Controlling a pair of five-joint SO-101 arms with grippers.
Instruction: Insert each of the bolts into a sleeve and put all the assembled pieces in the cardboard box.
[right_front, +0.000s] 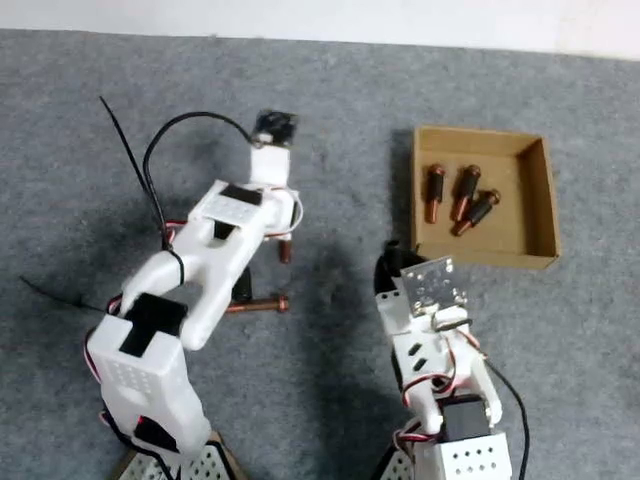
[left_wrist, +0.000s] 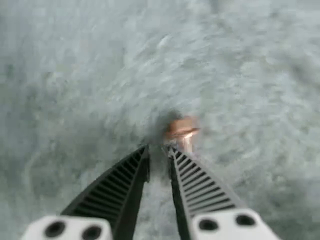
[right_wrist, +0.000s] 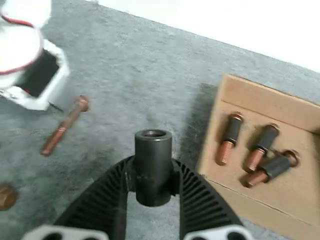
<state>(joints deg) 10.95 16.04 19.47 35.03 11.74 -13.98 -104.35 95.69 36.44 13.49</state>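
Note:
My right gripper (right_wrist: 152, 170) is shut on a black sleeve (right_wrist: 152, 150), held upright just in front of the cardboard box (right_front: 480, 137) (right_wrist: 260, 97). Three bolt-in-sleeve pieces (right_front: 466, 192) (right_wrist: 262, 147) lie inside the box. My left gripper (left_wrist: 159, 148) is low over the carpet, its fingers a narrow gap apart with nothing between them. A copper bolt (left_wrist: 181, 129) (right_front: 285, 250) (right_wrist: 65, 125) lies on the carpet at one fingertip, partly under it. A second bolt (right_front: 255, 305) lies flat nearer the left arm's base.
Grey carpet covers the whole table. Black cables (right_front: 130, 155) loop off the left arm. In the right wrist view the left arm's white body (right_wrist: 30, 65) stands beyond the bolt. Open carpet lies between the two arms and left of the box.

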